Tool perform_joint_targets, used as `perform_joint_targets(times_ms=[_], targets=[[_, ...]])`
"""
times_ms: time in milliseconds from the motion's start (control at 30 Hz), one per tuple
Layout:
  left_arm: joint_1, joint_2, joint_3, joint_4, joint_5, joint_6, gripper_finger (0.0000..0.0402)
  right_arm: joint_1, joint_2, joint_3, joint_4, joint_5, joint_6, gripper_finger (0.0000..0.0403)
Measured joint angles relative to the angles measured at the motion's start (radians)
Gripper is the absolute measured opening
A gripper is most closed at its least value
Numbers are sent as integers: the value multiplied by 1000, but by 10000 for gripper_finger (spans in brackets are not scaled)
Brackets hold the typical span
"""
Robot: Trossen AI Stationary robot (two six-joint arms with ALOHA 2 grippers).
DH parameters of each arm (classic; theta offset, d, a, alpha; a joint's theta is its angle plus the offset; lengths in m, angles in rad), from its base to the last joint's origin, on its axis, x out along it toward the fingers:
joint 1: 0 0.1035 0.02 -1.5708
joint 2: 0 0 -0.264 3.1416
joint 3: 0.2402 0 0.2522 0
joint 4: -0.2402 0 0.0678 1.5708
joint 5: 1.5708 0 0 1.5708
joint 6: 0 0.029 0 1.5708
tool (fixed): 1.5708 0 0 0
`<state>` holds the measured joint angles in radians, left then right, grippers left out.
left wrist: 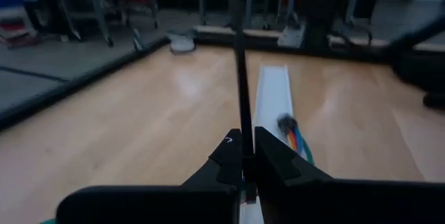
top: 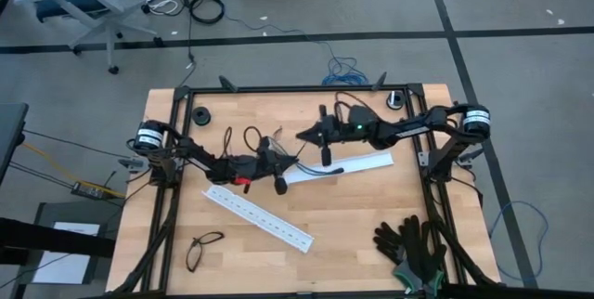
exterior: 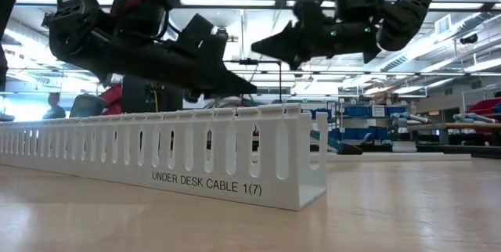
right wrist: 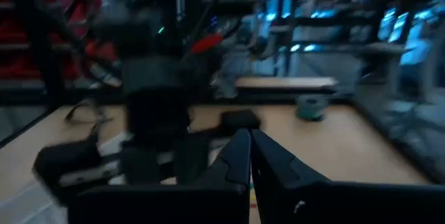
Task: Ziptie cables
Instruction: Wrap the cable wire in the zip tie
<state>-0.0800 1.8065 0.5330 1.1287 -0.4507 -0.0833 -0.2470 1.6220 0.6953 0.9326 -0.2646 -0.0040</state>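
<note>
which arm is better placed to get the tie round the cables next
Left, probably. The left pincer is shut on a thin black zip tie pointing along the white rail where the cables lie. The right pincer hovers farther off, looks shut and empty.

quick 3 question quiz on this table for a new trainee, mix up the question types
1. True or false: the black gloves lie on the right arm's side of the table.
2. What is the left gripper shut on? A) a thin black strip B) a roll of tape C) the eyeglasses
3. Fill in: ___ white rails lie on the table.

Key: 1 true. 2 A, the strip runs out from between its closed fingers in the left wrist view. 3 two, one lying diagonally nearer the left arm and the second rail under the two grippers.
</note>
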Motion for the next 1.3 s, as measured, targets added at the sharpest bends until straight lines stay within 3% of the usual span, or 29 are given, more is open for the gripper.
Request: perform_joint_targets(times_ms=[167,367,500,600,933,1300], targets=[[1,0,0,-26,-5,-26,5,-21,-81,-57,-17,19,9,1],[1,0,0,23,-10,2,4,-51,-139,-85,-246,12,28,0],[1,0,0,64,-11,27,2,-61,-139,-105,-287,-6,25,3],[1,0,0,70,-11,29,2,-42,-132,-105,-273,-53,0,19],[3,0,0,87,19,29,1,18,18,-51,-140,-51,-8,95],[3,0,0,81,19,27,1,19,61,-31,-32,-104,8,85]])
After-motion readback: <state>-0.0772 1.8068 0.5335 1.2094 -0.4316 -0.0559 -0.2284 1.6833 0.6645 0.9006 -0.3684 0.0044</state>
